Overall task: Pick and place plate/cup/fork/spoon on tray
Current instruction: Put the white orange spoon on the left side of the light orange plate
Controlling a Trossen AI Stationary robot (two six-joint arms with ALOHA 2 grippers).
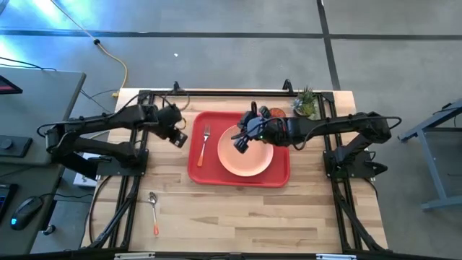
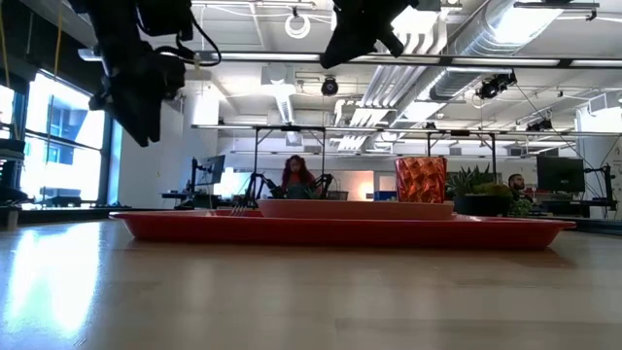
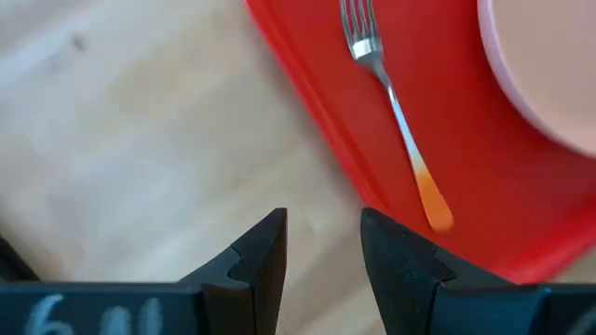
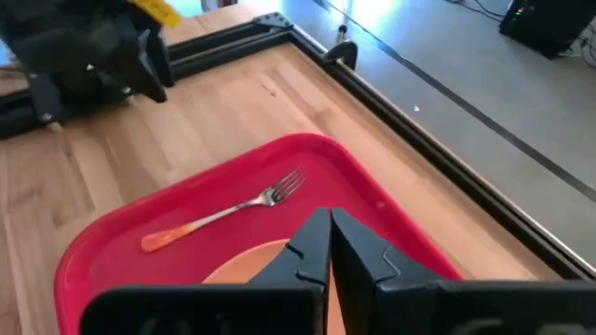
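The red tray (image 1: 209, 173) lies mid-table. The peach plate (image 1: 249, 159) rests flat on its right half. The fork (image 1: 204, 144) lies on its left half, tines toward the far edge; it also shows in the left wrist view (image 3: 396, 112). The red-orange cup (image 1: 278, 113) stands upright at the tray's far right corner; whether it is on the tray or just beyond it, I cannot tell. The spoon (image 1: 153, 209) lies on the table near the front left. My left gripper (image 3: 321, 233) is open and empty above the table just left of the tray. My right gripper (image 4: 328, 233) is shut and empty above the plate's far left part.
A small green potted plant (image 1: 307, 105) stands at the table's far right corner, beside the cup. Black frame rails (image 1: 137, 180) run along the table's left and right sides. Bare wood (image 1: 245, 217) lies in front of the tray.
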